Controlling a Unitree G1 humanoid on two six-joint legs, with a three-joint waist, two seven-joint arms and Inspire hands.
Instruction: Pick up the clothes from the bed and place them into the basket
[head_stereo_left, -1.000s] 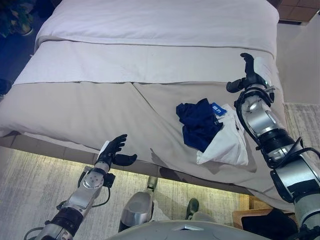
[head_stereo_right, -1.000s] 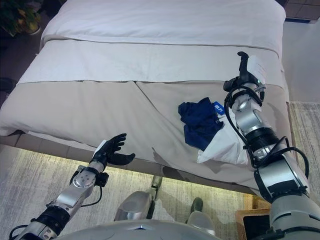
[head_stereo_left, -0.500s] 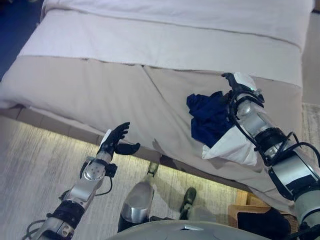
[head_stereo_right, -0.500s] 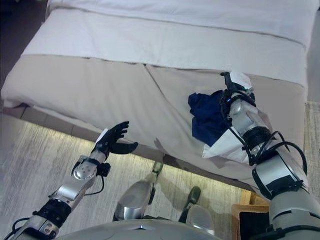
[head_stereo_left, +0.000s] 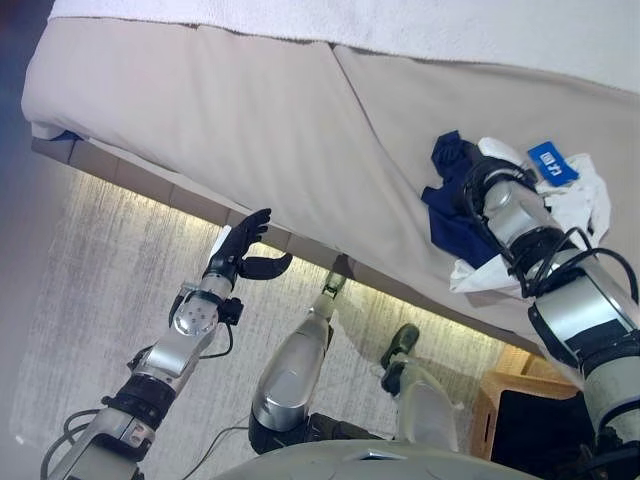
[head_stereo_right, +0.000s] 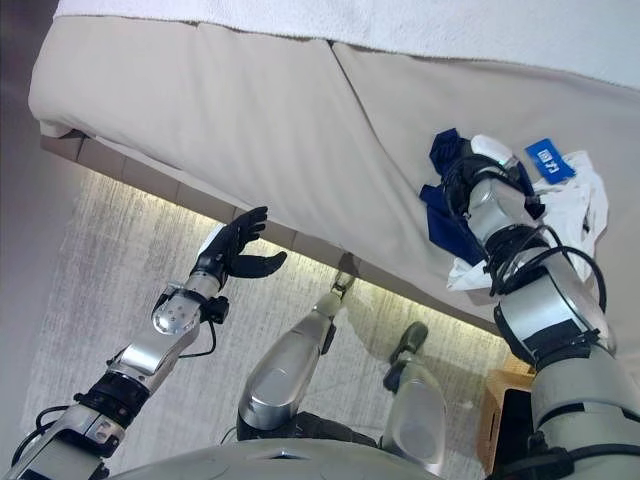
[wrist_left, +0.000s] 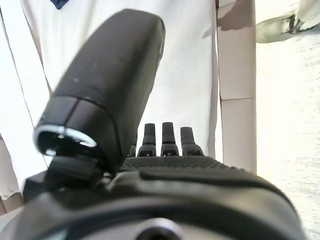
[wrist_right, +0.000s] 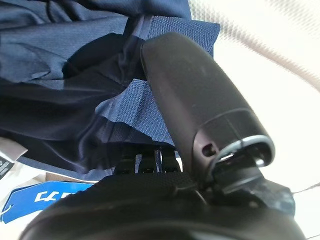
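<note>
A navy garment (head_stereo_left: 445, 205) lies bunched on the beige bed (head_stereo_left: 250, 110) near its front edge. It partly overlaps a white garment (head_stereo_left: 585, 195) with a blue tag (head_stereo_left: 551, 163). My right hand (head_stereo_left: 478, 170) rests on the navy garment. In the right wrist view its thumb (wrist_right: 195, 85) lies stretched over the navy cloth (wrist_right: 60, 75) and its fingers point straight into the folds. My left hand (head_stereo_left: 240, 250) is open and empty, held in the air in front of the bed's front edge. The basket (head_stereo_left: 497, 400) stands on the floor at the lower right.
A pale striped rug (head_stereo_left: 120, 290) covers the floor in front of the bed. A lit strip runs under the bed's front edge (head_stereo_left: 160, 190). White bedding (head_stereo_left: 400, 25) lies across the far part of the bed. The basket holds something dark.
The camera has tilted down and shifted. My right hand has come down from beyond the clothes onto the navy garment. My left hand has kept its pose.
</note>
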